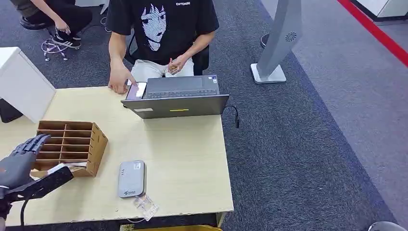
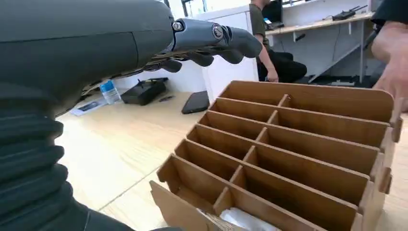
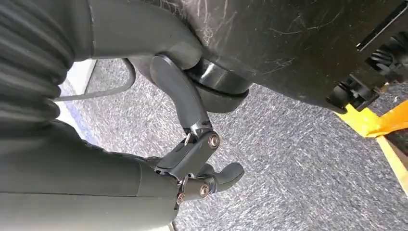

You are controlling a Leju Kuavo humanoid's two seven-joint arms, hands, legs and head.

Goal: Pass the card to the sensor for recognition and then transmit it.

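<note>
**Left hand empty beside the card rack**

Left hand [image 1: 21, 156] raised at the left edge of the pale wooden table [image 1: 183, 163], just beside the brown wooden slotted card rack [image 1: 72, 144]. Fingers [image 2: 226, 41] stretched out and apart, gripping nothing, hovering over the rack's far rows in the left wrist view. Something white [image 2: 245, 219] lying in the rack's nearest compartment; whether a card, impossible to tell. Flat grey rectangular sensor pad [image 1: 132, 178] lying on the table near the front edge, apart from the rack, with a small clear plastic piece [image 1: 146, 206] just in front of it. Grey laptop [image 1: 178, 96] open at the table's far edge, facing a seated person in a black printed T-shirt [image 1: 161, 29], one of whose hands [image 1: 118, 83] rests at a phone [image 1: 141, 90] beside it. Right hand [image 3: 192, 168] hanging over grey carpet [image 3: 298, 159], fingers loosely curled in, nothing held.
</note>
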